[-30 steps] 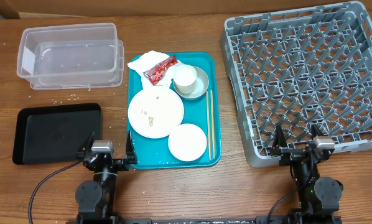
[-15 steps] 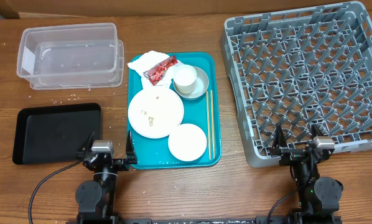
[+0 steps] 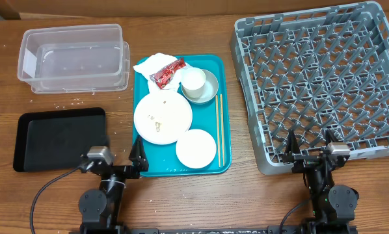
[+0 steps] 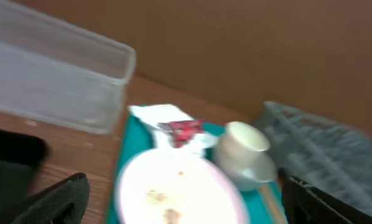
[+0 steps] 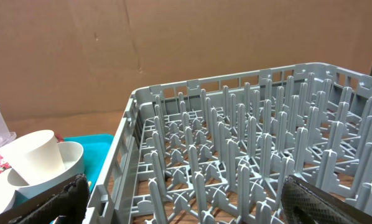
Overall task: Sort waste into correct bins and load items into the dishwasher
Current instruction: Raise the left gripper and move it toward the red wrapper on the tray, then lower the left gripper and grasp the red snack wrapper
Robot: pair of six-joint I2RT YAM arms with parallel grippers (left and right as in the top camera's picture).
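On the teal tray (image 3: pixel 223 110) lie a crumpled white napkin (image 3: pixel 153 64), a red wrapper (image 3: pixel 166 72), a large white plate (image 3: pixel 162 117) with rice scraps (image 3: pixel 157 121), a smaller white plate (image 3: pixel 196 147), and a white cup (image 3: pixel 194 80) in a grey bowl (image 3: pixel 209 87). The clear tub (image 3: pixel 74 57) and black tray (image 3: pixel 59 137) lie at left. The grey dish rack (image 3: pixel 318 78) is at right. My left gripper (image 3: pixel 113 160) is open at the teal tray's near left corner. My right gripper (image 3: pixel 309 147) is open at the rack's near edge. The left wrist view is blurred; it shows the plate (image 4: pixel 173 190), wrapper (image 4: pixel 183 129) and cup (image 4: pixel 242 144).
Two wooden chopsticks (image 3: pixel 218 129) lie along the teal tray's right side. Small white crumbs (image 3: pixel 71 101) dot the wooden table between tub and black tray. A brown cardboard wall stands behind the table in the wrist views.
My left gripper has turned slightly toward the right, facing the teal tray. The right arm and all objects have not moved.
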